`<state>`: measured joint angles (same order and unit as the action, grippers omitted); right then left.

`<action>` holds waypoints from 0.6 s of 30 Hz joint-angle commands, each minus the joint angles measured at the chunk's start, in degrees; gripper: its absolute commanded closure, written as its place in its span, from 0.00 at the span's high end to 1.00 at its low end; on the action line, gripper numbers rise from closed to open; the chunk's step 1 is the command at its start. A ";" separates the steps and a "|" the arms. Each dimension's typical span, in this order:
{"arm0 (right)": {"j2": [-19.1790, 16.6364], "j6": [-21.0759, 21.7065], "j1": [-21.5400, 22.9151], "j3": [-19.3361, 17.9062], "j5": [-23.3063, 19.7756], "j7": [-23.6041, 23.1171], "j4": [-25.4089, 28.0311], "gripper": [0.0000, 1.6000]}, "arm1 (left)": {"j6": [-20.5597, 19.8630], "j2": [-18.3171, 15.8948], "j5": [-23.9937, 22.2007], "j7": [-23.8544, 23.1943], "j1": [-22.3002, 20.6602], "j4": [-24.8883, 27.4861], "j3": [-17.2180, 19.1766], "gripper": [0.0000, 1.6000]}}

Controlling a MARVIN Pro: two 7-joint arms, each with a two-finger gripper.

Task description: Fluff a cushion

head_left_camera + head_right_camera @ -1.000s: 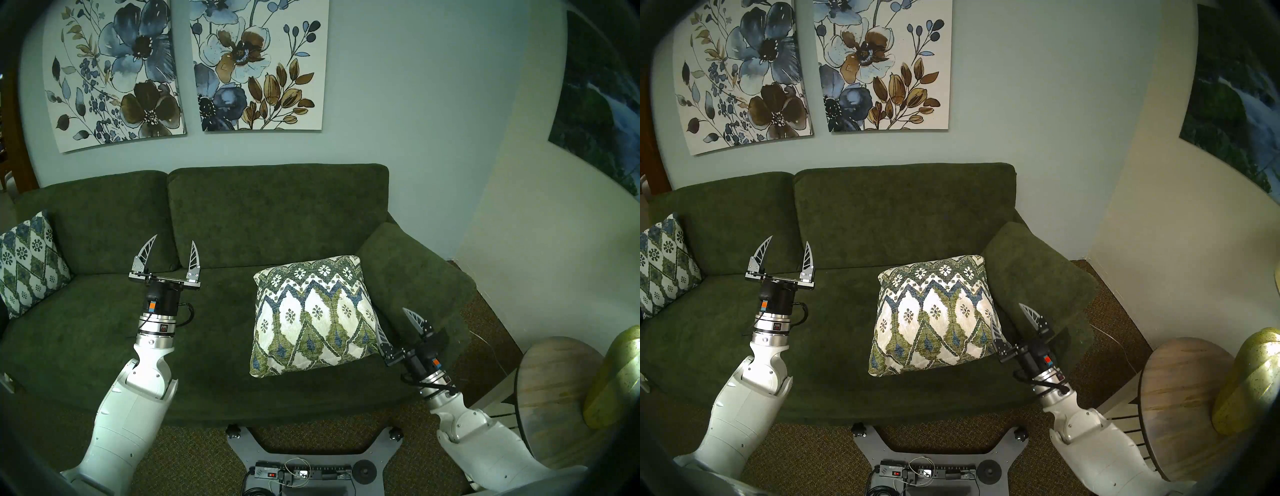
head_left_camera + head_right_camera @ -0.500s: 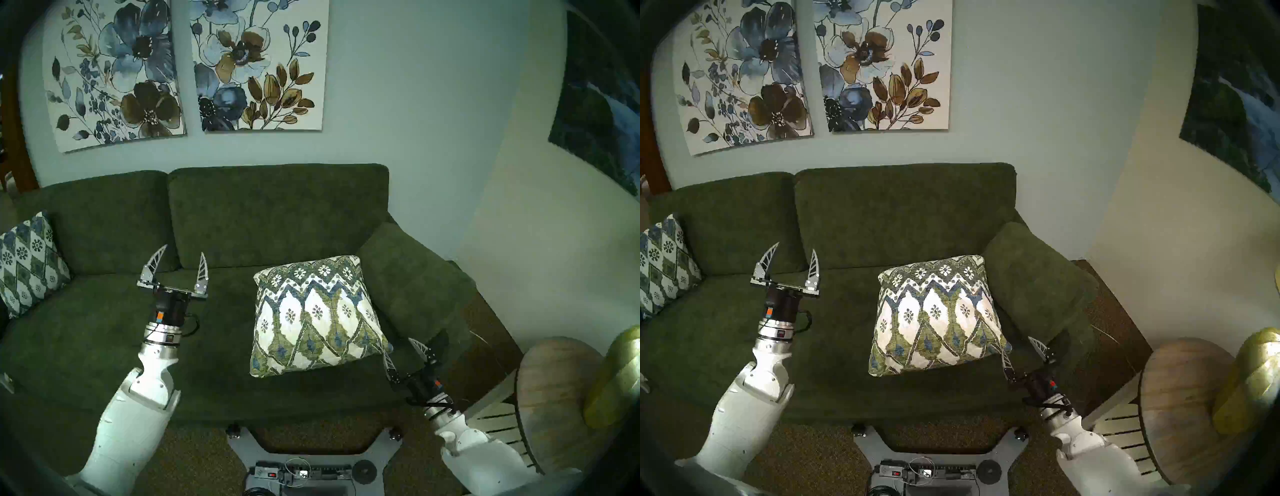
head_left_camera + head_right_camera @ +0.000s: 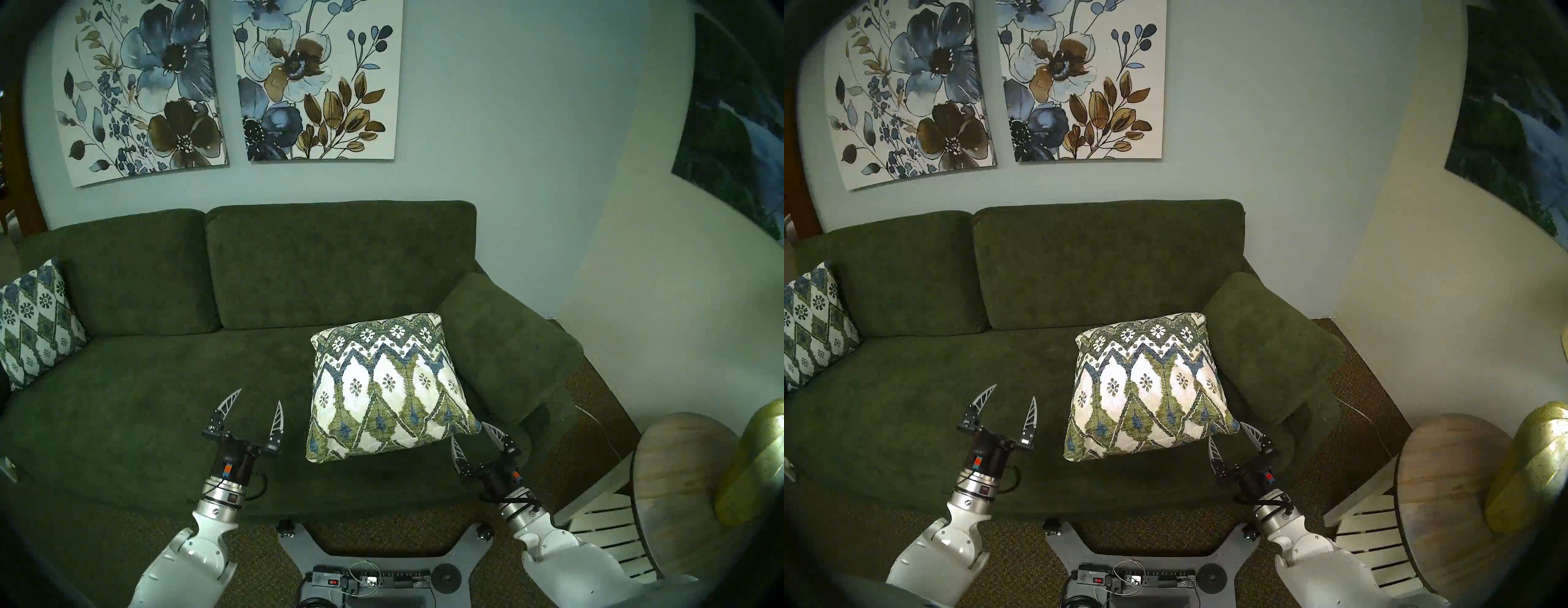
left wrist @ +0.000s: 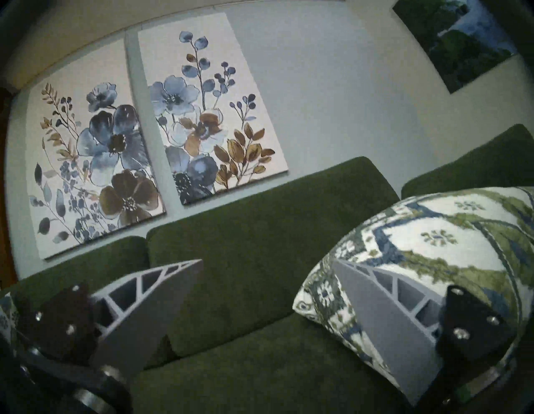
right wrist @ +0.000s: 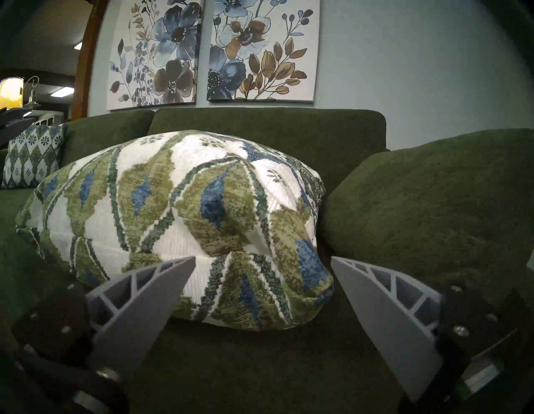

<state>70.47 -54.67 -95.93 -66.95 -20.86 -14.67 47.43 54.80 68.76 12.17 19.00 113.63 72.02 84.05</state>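
- Cushion (image 3: 384, 384): woven cloth, coarse raised weave, matt, lying on the sofa seat.
- Sofa (image 3: 339, 263): dark green napped cloth, plush and matt.
- Smaller patterned pillow (image 3: 36, 320), at the sofa's left end: similar woven cloth, matt.
- Left gripper (image 3: 256, 403), over the sofa seat: fingers of ribbed grey plastic, matt; black mounts with bright metal screws.
- Right gripper (image 3: 471, 434), at the sofa's front edge: same grey matt plastic.
- Round table (image 3: 679, 488), right of the sofa: grained wood, dull finish.
- Floral panels (image 3: 314, 80), above the sofa: matt printed surface.
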 commanded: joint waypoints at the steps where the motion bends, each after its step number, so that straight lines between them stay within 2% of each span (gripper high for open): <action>1: 0.46 -0.33 2.74 -1.02 -1.07 -1.41 -0.21 1.00 | 0.20 -1.10 1.67 2.16 6.05 6.34 1.22 1.00; 6: 0.46 -0.33 3.16 -2.06 -2.20 -2.61 -1.03 1.00 | 0.20 -0.89 2.99 1.59 10.42 11.48 -0.36 1.00; 11: 0.73 -0.33 4.18 -2.91 -2.99 -3.40 -2.10 1.00 | 0.20 0.26 3.32 0.58 10.73 9.82 -3.12 1.00; 12: 1.25 -0.33 4.80 -3.52 -3.78 -4.84 -2.70 1.00 | -1.40 0.72 2.18 -0.12 8.41 6.38 -4.75 1.00; 18: 2.56 -0.33 4.95 -3.92 -4.40 -7.40 -4.25 1.00 | -3.66 0.79 -1.69 -2.54 2.10 -0.72 -6.45 1.00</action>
<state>72.01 -54.71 -92.24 -70.30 -24.82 -20.05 43.75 52.95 69.20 13.79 18.32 121.48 75.99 78.63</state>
